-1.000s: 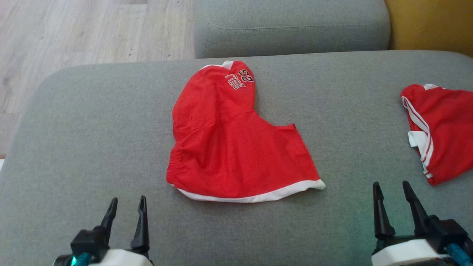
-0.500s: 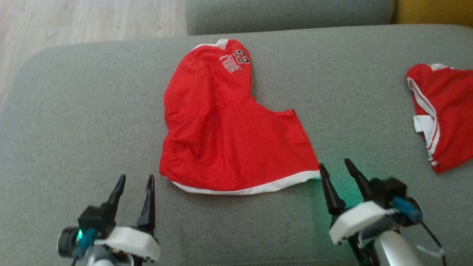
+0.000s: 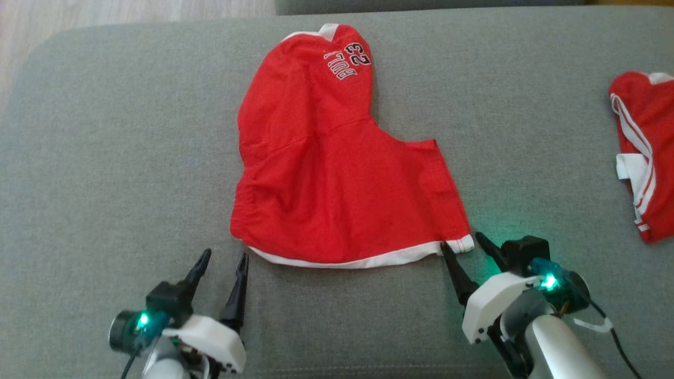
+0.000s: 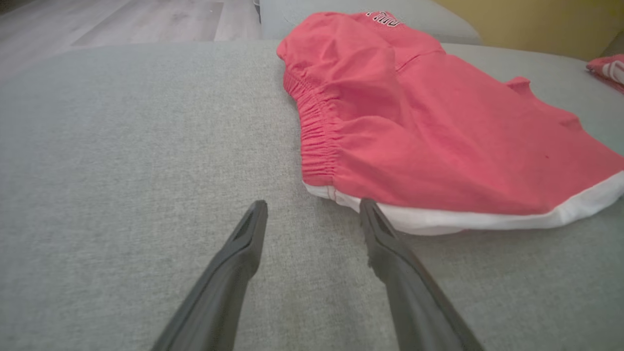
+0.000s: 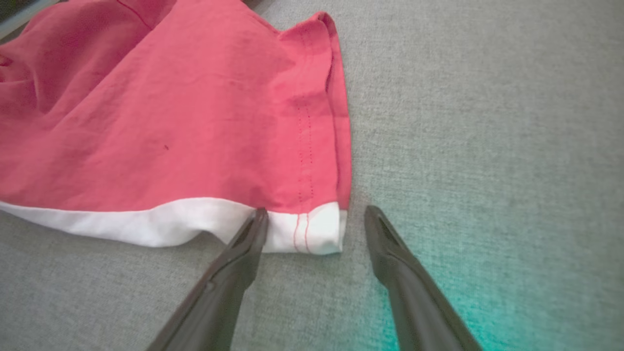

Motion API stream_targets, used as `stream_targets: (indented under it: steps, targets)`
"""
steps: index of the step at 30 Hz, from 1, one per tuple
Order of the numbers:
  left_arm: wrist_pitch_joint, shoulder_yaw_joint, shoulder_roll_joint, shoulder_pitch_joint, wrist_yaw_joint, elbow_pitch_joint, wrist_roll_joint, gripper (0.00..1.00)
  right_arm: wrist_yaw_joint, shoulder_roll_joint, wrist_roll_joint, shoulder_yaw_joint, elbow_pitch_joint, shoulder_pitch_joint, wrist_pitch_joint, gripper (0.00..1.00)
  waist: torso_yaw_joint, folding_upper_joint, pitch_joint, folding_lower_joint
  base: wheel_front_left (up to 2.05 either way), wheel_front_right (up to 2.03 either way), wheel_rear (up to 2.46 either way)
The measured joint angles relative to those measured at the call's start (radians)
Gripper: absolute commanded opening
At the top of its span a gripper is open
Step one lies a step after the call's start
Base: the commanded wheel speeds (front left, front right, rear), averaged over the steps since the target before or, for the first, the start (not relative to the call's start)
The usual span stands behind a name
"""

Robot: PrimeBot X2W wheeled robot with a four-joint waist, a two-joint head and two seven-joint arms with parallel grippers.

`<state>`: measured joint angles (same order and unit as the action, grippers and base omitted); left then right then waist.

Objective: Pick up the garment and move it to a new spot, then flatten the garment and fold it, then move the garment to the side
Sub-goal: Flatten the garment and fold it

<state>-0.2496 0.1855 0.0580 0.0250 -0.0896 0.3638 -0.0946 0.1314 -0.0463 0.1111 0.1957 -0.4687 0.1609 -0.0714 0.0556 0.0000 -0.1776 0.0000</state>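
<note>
Head: shows red shorts (image 3: 337,173) spread out on the grey sofa cushion (image 3: 105,158), left gripper (image 3: 224,255) and right gripper (image 3: 462,241) both wide open, holding nothing. Left wrist: points at bare cushion just beside the shorts' near corner. Right wrist: brackets the white hem (image 5: 302,229) corner — not clamped.

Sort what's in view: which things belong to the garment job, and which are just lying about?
Job: red shorts, centre; left gripper, jaws open by the hem's left end; right gripper, jaws open at the hem's right corner.
Lying about: second red garment at the right edge; wooden floor beyond the grey cushion.
</note>
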Motion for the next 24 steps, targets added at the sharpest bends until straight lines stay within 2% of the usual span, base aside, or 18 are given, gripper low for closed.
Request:
stream_targets:
  steps: [5, 6, 7, 8, 17, 24]
  targets:
    - [0.000, 0.025, 0.019, 0.094, -0.017, 0.059, 0.009, 1.00, 0.000, 0.000, 0.011, 0.000, 0.013, 0.029, 0.001, 1.00, -0.003, 0.0000, -0.030, 0.0001, 0.00, 0.00, 0.00]
    - [0.000, 0.028, 0.022, 0.110, -0.019, 0.063, 0.009, 1.00, 0.000, 0.000, 0.026, 0.000, 0.013, 0.036, 0.001, 0.71, -0.005, 0.0000, -0.035, 0.0001, 0.00, 0.00, 0.00]
    - [0.000, 0.031, 0.023, 0.121, -0.024, 0.065, 0.009, 1.00, 0.000, 0.000, 0.046, -0.002, 0.016, 0.040, 0.001, 0.30, -0.007, 0.0000, -0.040, 0.0000, 0.00, 0.00, 0.00]
    - [0.000, 0.035, 0.026, 0.130, -0.026, 0.071, 0.008, 1.00, 0.000, 0.000, 0.062, -0.008, 0.019, 0.044, 0.002, 0.00, -0.009, 0.0000, -0.045, 0.0001, 0.00, 0.00, 0.00]
    - [0.000, 0.095, 0.057, 0.149, -0.035, 0.112, -0.008, 1.00, 0.000, -0.002, 0.118, -0.091, 0.019, 0.144, 0.003, 0.00, -0.029, 0.0000, -0.087, 0.0002, 0.00, 0.00, 0.00]
    - [0.000, 0.119, 0.079, 0.151, -0.035, 0.096, -0.026, 1.00, 0.000, -0.002, 0.118, -0.099, 0.019, 0.156, 0.002, 0.00, -0.030, 0.0000, -0.093, 0.0001, 0.00, 0.00, 0.00]
